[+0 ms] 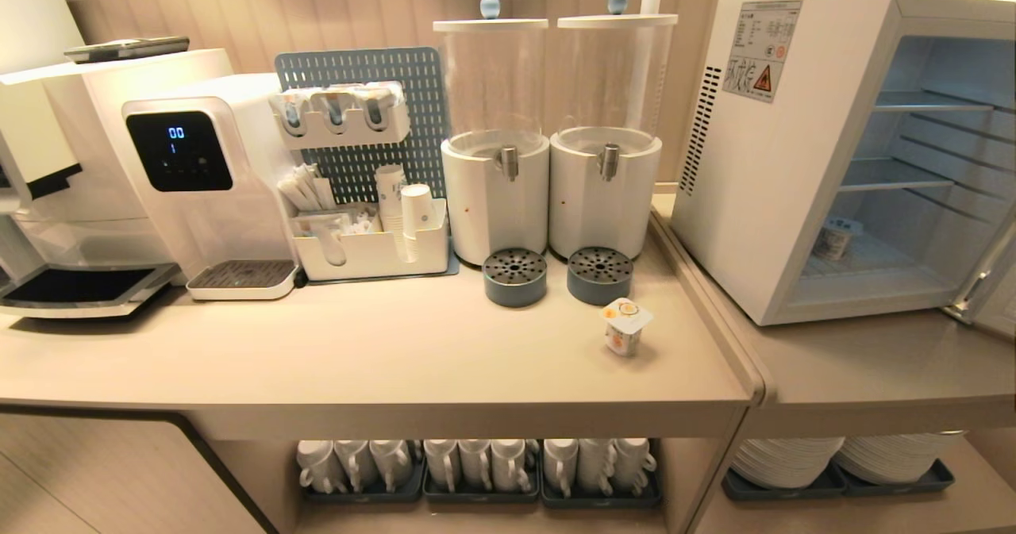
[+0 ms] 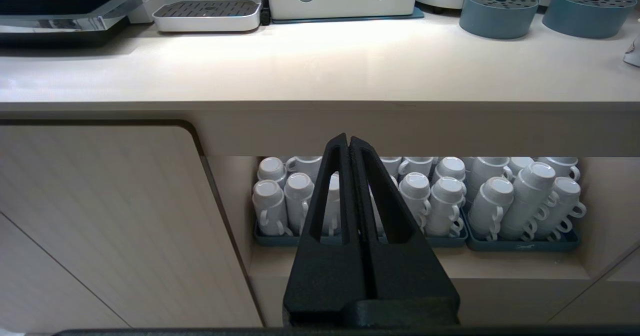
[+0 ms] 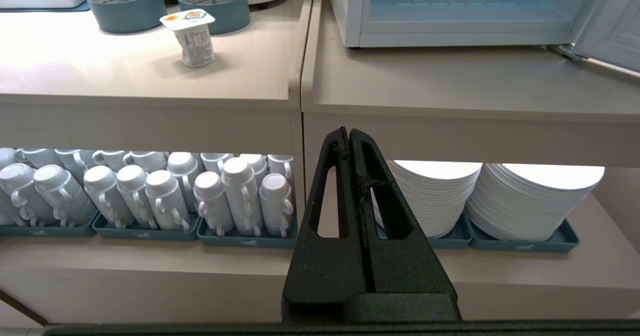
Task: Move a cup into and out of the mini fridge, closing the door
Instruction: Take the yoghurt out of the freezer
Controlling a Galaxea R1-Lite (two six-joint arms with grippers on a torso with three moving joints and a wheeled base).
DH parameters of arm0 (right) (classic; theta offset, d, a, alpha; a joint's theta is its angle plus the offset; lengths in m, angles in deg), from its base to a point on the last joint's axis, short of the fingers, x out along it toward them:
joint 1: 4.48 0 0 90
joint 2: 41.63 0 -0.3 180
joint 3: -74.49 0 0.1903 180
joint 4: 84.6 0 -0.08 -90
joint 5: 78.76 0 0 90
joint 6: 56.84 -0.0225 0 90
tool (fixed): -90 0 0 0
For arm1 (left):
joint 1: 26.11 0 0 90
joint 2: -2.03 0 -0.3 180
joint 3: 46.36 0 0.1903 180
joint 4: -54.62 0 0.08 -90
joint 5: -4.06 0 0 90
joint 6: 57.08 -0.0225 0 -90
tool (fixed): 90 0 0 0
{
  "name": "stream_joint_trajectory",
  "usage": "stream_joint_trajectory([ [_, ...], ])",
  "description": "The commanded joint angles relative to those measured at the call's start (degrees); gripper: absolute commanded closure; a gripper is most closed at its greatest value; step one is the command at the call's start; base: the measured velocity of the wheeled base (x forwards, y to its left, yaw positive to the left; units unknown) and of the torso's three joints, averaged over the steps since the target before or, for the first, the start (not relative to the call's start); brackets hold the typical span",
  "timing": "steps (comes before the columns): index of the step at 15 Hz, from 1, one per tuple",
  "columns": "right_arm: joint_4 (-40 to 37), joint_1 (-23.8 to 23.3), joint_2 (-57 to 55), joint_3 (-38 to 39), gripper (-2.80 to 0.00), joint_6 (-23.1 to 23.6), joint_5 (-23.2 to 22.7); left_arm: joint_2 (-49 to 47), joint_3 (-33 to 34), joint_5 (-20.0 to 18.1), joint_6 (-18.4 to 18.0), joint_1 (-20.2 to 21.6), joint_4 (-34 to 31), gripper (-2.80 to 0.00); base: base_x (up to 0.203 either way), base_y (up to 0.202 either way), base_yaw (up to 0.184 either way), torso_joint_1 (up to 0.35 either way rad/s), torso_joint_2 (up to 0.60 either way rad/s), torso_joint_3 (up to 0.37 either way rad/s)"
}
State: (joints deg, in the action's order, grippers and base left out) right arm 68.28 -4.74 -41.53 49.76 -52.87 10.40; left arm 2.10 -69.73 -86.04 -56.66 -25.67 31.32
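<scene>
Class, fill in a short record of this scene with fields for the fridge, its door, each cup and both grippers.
fridge: white mini fridge on the right counter, standing open
door: door swung out at the fridge's right side, only its edge in view
cup inside: small cup on the fridge floor, toward the back
cup outside: sealed cup upright on the left counter, in front of the drip trays
left gripper: left gripper shut, empty, below the counter edge
right gripper: right gripper shut, empty, below the counter edge
</scene>
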Motion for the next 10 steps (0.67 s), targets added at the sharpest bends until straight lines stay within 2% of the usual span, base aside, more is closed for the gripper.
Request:
stream_joint_trajectory([
  [1,-0.3,0.0,-0.1,-0.2,0.0,0.1,0.0,0.0,0.1,0.0,0.0,0.0,0.0,0.0,0.0,0.0,0.0,0.0,0.0,0.0],
  [10,-0.1,0.0,-0.1,-0.1,0.0,-0.6,0.1,0.0,0.1,0.0,0.0,0.0,0.0,0.0,0.0,0.0,0.0,0.0,0.0,0.0],
])
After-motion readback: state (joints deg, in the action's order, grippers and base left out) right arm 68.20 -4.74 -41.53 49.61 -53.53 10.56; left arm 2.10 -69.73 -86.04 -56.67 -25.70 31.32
